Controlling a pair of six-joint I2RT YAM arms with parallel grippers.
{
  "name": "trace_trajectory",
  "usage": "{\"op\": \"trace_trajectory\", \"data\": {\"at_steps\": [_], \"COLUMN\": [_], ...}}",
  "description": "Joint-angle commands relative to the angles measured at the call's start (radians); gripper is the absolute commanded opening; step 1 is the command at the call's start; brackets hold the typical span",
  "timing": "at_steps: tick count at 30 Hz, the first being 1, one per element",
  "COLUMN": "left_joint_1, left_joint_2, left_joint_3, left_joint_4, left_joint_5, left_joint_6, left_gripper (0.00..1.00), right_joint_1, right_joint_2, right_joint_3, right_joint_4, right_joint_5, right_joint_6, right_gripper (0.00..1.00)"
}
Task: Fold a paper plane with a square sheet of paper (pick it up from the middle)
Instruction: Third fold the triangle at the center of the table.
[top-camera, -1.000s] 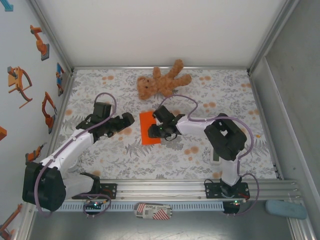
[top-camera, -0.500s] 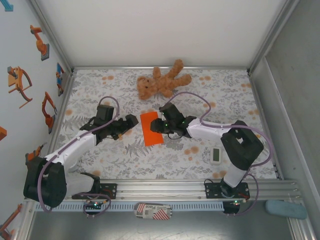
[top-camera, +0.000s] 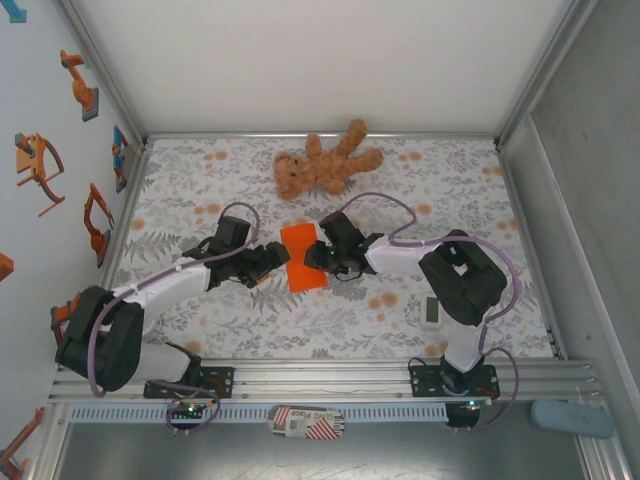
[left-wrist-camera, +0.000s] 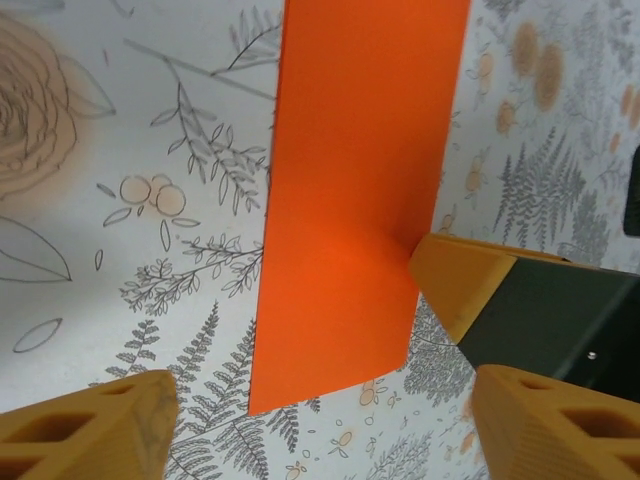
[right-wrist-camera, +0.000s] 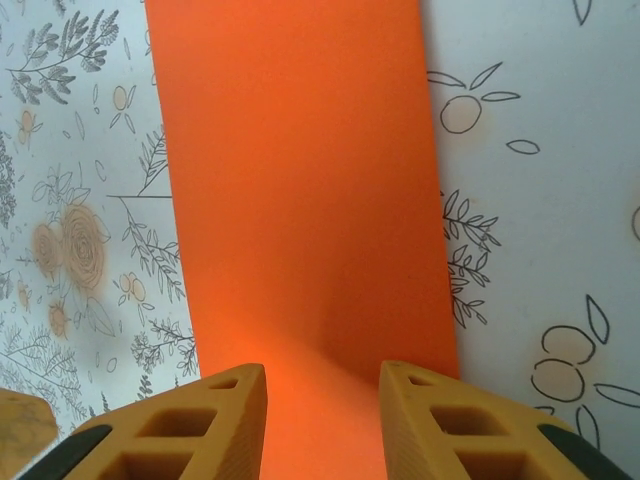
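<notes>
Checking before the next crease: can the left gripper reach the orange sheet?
Likely yes: the open left gripper faces a bare end of the orange sheet; the right gripper is at the opposite edge.

The square sheet of paper (top-camera: 300, 265) looks smooth and matt, the teddy bear (top-camera: 320, 165) fuzzy plush.
</notes>
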Motion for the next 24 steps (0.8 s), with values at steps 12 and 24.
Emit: {"op": "trace_trajectory", "data": {"at_steps": [12,24], "left_joint_1": [-0.058,-0.066], "left_joint_2": [0.135,0.195], "left_joint_3": [0.03,0.08], "left_joint_4": [0.039,0.02], "left_joint_5": [0.01,0.026], "left_joint_6": [-0.041,0.003], "left_gripper": [0.35,0.33], "right_joint_1": [-0.015,-0.021], "right_joint_2": [0.045,0.034], "right_joint_3": [-0.055,-0.071], "right_joint_4": [0.037,0.042], "right_joint_5": [-0.049,-0.047], "right_joint_6": [0.084,0.083], "right_gripper": [0.34,0.33]}}
